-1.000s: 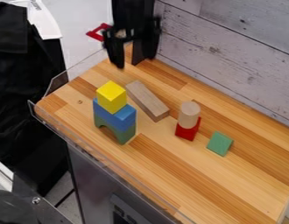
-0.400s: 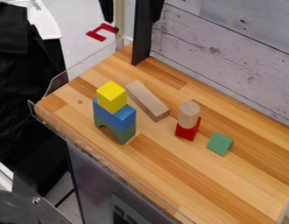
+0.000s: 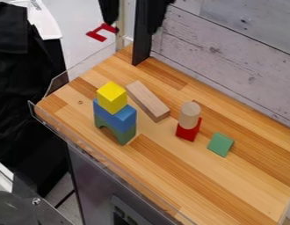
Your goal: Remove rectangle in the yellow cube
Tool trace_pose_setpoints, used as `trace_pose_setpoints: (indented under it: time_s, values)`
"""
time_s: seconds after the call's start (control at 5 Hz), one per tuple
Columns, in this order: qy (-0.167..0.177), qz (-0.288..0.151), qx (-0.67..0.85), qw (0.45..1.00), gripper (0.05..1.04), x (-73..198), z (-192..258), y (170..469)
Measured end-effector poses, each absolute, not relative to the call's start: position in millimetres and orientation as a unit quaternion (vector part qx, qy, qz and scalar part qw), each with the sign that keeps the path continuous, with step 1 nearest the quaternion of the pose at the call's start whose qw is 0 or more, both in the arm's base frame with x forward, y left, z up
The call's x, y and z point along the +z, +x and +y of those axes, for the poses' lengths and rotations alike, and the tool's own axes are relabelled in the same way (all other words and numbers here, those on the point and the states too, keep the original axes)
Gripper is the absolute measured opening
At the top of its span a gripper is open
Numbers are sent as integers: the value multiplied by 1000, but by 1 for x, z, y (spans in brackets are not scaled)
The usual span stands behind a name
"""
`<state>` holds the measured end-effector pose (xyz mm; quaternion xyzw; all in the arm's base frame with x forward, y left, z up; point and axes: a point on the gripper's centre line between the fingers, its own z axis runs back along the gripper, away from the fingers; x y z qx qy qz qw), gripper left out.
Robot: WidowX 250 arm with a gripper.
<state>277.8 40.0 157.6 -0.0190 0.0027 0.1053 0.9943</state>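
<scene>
Because the plain wooden rectangle [image 3: 148, 102] lies flat on the wooden tabletop [image 3: 188, 180], just beside the stack and off the yellow cube [image 3: 112, 97], you can judge the removal itself as done. The cube sits on the blue block [image 3: 125, 119], which rests on the green arch [image 3: 127, 135], and nothing lies on the cube's top face.

Your gripper [image 3: 132, 27] hangs at the top edge of the view, well apart from the stack, with its two fingers spread apart and nothing held between them. That reads as the closing step, with the arm clear of the work.

The next move, then, calls for little from you: leave the gripper where it is, or take it farther off, without crossing over the stack. The tower is tall and narrow, so a light knock could likely topple the cube. If you need to shift the rectangle again, come straight down on it and lift away from the tower, since its near end lies close to the blocks. Keep clear, too, of the pale cylinder [image 3: 190, 115] standing on the red block [image 3: 187, 133].
</scene>
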Motion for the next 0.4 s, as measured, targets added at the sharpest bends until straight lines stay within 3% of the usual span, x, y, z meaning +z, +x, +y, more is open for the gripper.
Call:
trace_pose_setpoints:
  time_s: [0.4]
  values:
    - [-6,20,73,997,999,138,23,266]
